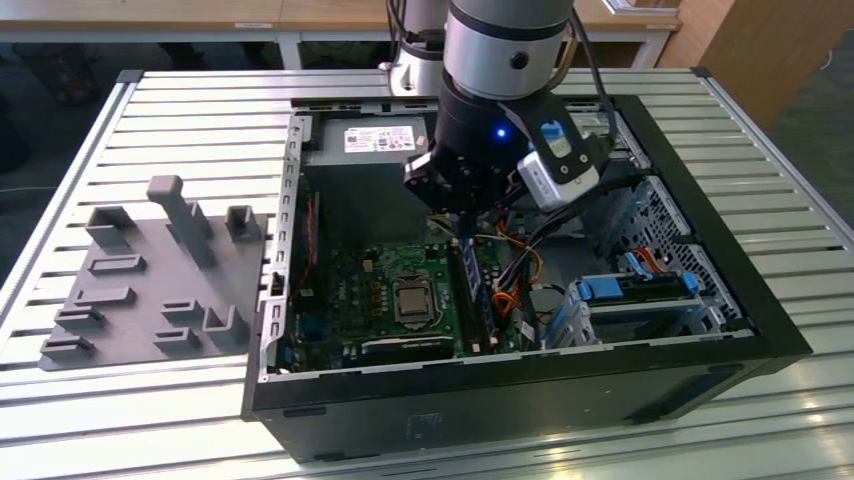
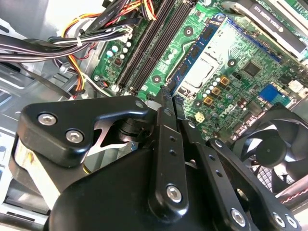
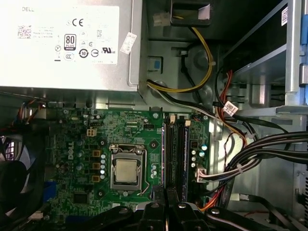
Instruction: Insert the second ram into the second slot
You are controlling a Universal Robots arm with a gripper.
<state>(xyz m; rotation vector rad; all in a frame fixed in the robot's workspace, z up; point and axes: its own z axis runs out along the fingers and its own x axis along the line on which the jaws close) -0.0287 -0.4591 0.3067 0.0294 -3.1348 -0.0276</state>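
One hand (image 2: 169, 98), fingers (image 2: 166, 144) together, over the motherboard (image 2: 240, 53)

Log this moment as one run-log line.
gripper: low inside open PC case | nearest: blue RAM stick held above motherboard | seating: not yet

Exterior view: bright, even overhead light. Slatted table (image 1: 747, 440) glares along the near edge at the exterior view's right. Grey fixture plate (image 1: 147, 290) casts only soft shadows. Inside of the computer case (image 1: 534, 400) is dimmer, with the arm (image 1: 507, 60) shading the motherboard (image 1: 360, 280). Blue status light (image 1: 502, 131) blooms a bit.

Second wrist view: one corner blown out to white. Gripper (image 2: 172, 103) is black and soft up close, its screw heads glinting; the board behind is crisp.

First wrist view: power supply label (image 3: 60, 36) is near overexposed. Fan (image 3: 14, 183) is lost in shadow. Cables (image 3: 269, 149) have a sheen.
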